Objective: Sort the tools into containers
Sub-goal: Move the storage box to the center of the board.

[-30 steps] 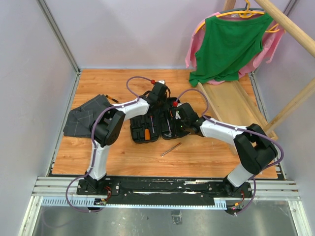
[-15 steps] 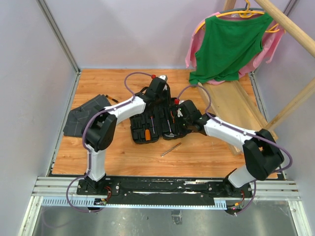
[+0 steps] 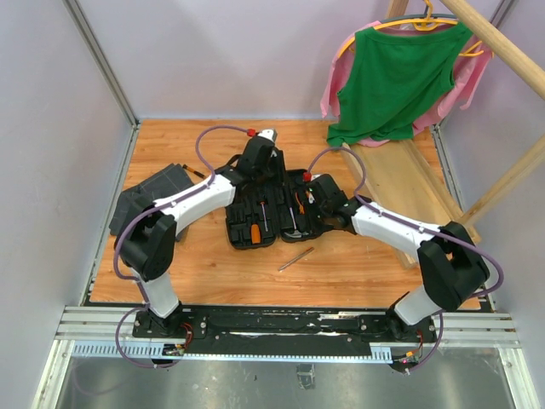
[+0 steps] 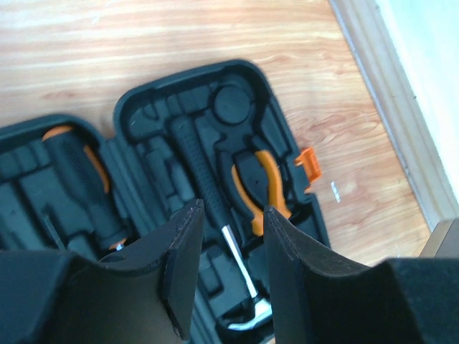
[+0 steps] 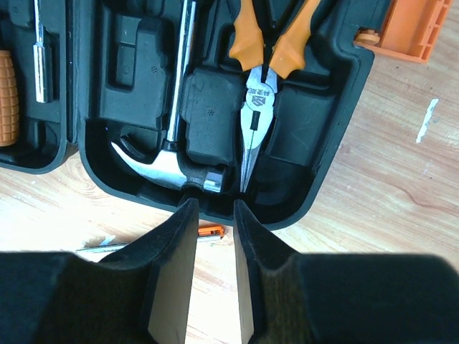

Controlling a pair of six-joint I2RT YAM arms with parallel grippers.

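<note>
The black tool case point(image 3: 254, 228) lies open mid-table, its orange latch point(image 4: 308, 162) on the right edge. In its moulded slots lie the claw hammer point(image 5: 159, 168), the orange-handled pliers point(image 5: 262, 70) and an orange-black screwdriver point(image 4: 77, 178). My left gripper point(image 4: 231, 211) hangs open above the hammer handle point(image 4: 195, 159), holding nothing. My right gripper point(image 5: 214, 208) is open at the case's near rim, just in front of the hammer head, also empty. One thin screwdriver point(image 3: 295, 258) lies loose on the table in front of the case, and its orange part point(image 5: 210, 231) shows between the right fingers.
A dark grey folded cloth point(image 3: 146, 203) lies at the left with a small black item point(image 3: 197, 173) beside it. A long wooden tray point(image 3: 407, 183) runs along the right side under hanging green and pink garments point(image 3: 393, 72). A metal rail point(image 3: 281, 328) borders the near edge.
My left gripper has risen, staying over the case, and its jaws have widened. The left elbow swung left. My right arm straightened slightly, its gripper staying at the case.
</note>
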